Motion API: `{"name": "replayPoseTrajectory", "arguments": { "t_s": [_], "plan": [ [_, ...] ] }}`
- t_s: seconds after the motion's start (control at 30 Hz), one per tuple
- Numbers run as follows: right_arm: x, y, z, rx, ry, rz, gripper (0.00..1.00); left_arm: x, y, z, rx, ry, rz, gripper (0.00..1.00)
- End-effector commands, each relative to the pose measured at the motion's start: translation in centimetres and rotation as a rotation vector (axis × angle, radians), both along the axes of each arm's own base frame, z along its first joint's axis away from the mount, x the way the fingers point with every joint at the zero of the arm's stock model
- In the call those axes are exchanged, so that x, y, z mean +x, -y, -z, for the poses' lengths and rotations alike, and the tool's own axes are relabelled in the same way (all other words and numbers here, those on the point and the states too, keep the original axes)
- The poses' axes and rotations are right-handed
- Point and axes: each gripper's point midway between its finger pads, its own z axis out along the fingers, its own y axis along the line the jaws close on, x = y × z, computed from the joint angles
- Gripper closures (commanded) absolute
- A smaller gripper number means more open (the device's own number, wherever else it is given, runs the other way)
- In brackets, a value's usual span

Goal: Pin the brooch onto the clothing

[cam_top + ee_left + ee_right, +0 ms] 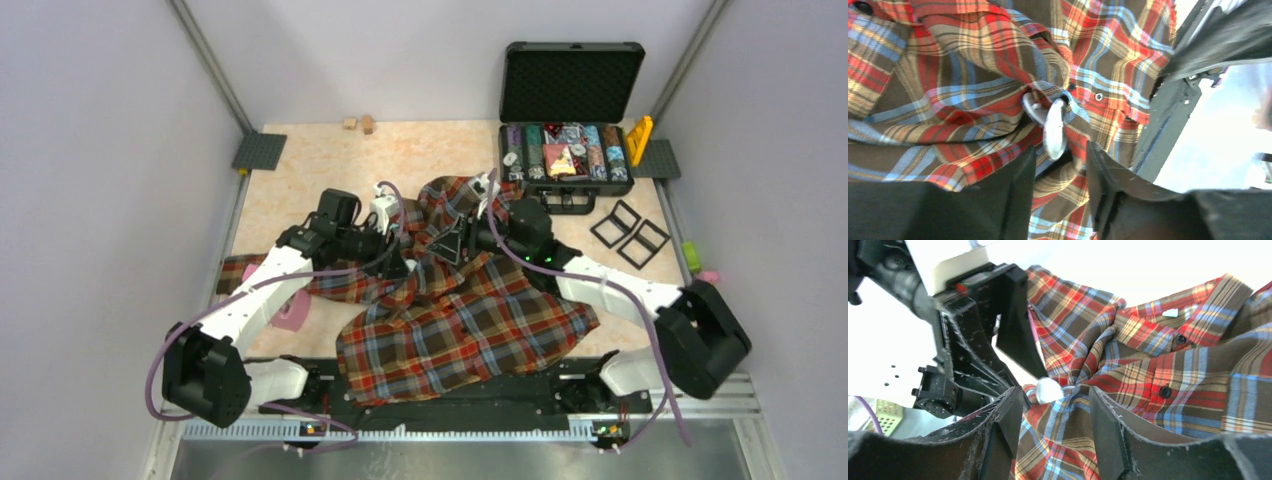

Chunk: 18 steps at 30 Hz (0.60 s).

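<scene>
The plaid shirt (pixel 460 320) lies crumpled in the middle of the table, its collar part raised between my two grippers. A small pale silvery rounded piece, the brooch (pixel 1054 130) seen from its back or edge, sits on a bunched fold of the shirt (pixel 948 75). The brooch's blue side is hidden. My left gripper (pixel 1060 156) is open, with the brooch just beyond its fingertips. My right gripper (pixel 1055 399) is open, facing the brooch (pixel 1048 389) from the other side, with shirt (pixel 1173 365) fabric across its gap. In the top view the left gripper (pixel 415 258) and right gripper (pixel 455 240) almost meet.
An open black case (pixel 565 160) with several small items stands at the back right. Black square frames (pixel 630 232) lie in front of it. A pink block (pixel 293 312) lies by the left arm. Two small wooden blocks (pixel 358 123) sit at the back edge.
</scene>
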Motion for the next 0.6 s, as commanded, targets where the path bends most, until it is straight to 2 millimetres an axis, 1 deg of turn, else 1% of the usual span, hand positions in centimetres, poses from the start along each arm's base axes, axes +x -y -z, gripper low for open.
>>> {"name": "replayPoseTrajectory", "arguments": {
  "t_s": [0.0,0.03,0.07,0.17,0.23,0.27,0.3,0.33,0.4,0.43,0.47,0.57],
  "plan": [
    [0.0,2.6,-2.5,-0.058,0.115,0.081,0.45,1.9,-0.6,-3.4,0.010,0.087,-0.121,0.28],
    [-0.1,3.3,-3.0,-0.071,0.132,0.101,0.43,2.2,-0.7,-4.2,-0.001,0.116,-0.144,0.14],
    [-0.1,4.1,-3.7,-0.081,0.152,0.131,0.42,2.4,-0.9,-5.0,-0.015,0.136,-0.170,0.10],
    [-0.1,6.1,-4.7,-0.127,0.183,0.207,0.40,3.3,-1.7,-7.6,-0.043,0.198,-0.293,0.05],
    [0.3,7.7,-4.9,-0.170,0.184,0.277,0.39,4.6,-3.6,-8.9,-0.025,0.247,-0.439,0.02],
    [0.7,8.5,-4.9,-0.196,0.177,0.324,0.39,5.2,-4.7,-8.9,-0.006,0.251,-0.519,0.02],
    [0.9,9.4,-4.2,-0.238,0.154,0.366,0.39,6.0,-6.0,-8.6,0.025,0.250,-0.617,0.02],
    [1.1,10.3,-3.7,-0.274,0.133,0.405,0.39,6.5,-7.3,-7.9,0.065,0.233,-0.702,0.02],
    [1.6,11.7,-2.7,-0.329,0.103,0.478,0.39,7.4,-9.7,-5.8,0.165,0.187,-0.856,0.02],
    [1.8,12.2,-2.3,-0.348,0.089,0.508,0.39,7.6,-10.3,-4.7,0.206,0.157,-0.894,0.02],
    [1.7,12.5,-1.8,-0.361,0.077,0.521,0.39,7.6,-10.5,-3.6,0.233,0.127,-0.911,0.02],
    [1.4,12.8,-1.0,-0.378,0.057,0.522,0.39,8.2,-10.2,-0.9,0.255,0.066,-0.930,0.02]
  ]
}}
